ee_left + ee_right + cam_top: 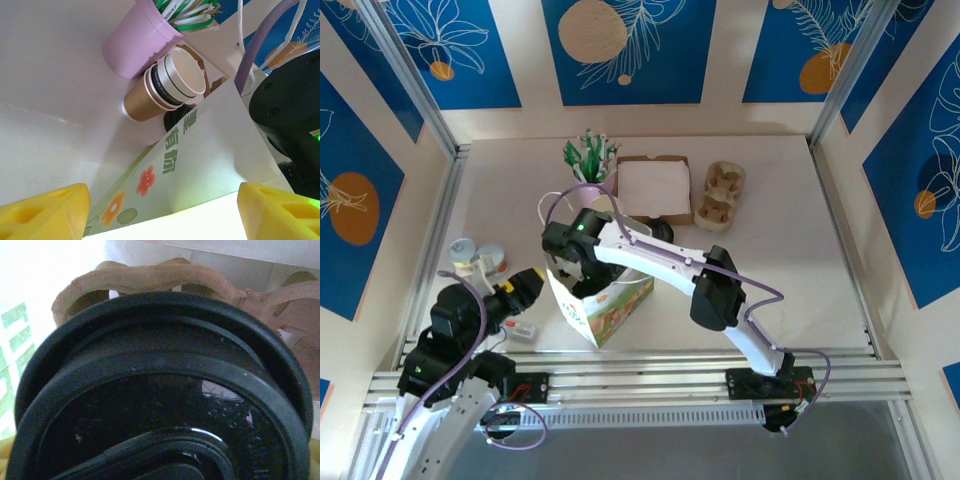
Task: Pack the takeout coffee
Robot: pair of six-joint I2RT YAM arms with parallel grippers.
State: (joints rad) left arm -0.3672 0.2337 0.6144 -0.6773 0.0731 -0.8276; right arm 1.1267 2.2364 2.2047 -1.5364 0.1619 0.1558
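Stage: placing step, judged near its end. The right claw (576,270) reaches down into the open top of the paper bag (605,305), which stands upright on the counter (790,260).
Done: the coffee cup (165,405) appears to be inside the bag. White bag walls, with the green print showing through, surround it.
Left to do: confirm the cup is seated, release it if it is held, and lift the right arm clear of the bag. No closing of the bag is visible.
Cup location: directly beneath the right wrist camera, sitting in or just over a cardboard carrier (150,275) whose looped rim curves behind it.
Cup appearance: round black plastic lid (150,365) with a raised rim, a stepped inner ring and a glossy centre. The cup body beneath the lid is hidden.
Right claw state: jaws stand wide on either side of the lid. Whether they press on the cup cannot be told.
Left claw (160,210) state: wide and holding nothing, placed just beside the left side of the bag with the bag's side panel in front of the yellow fingertips (45,212).
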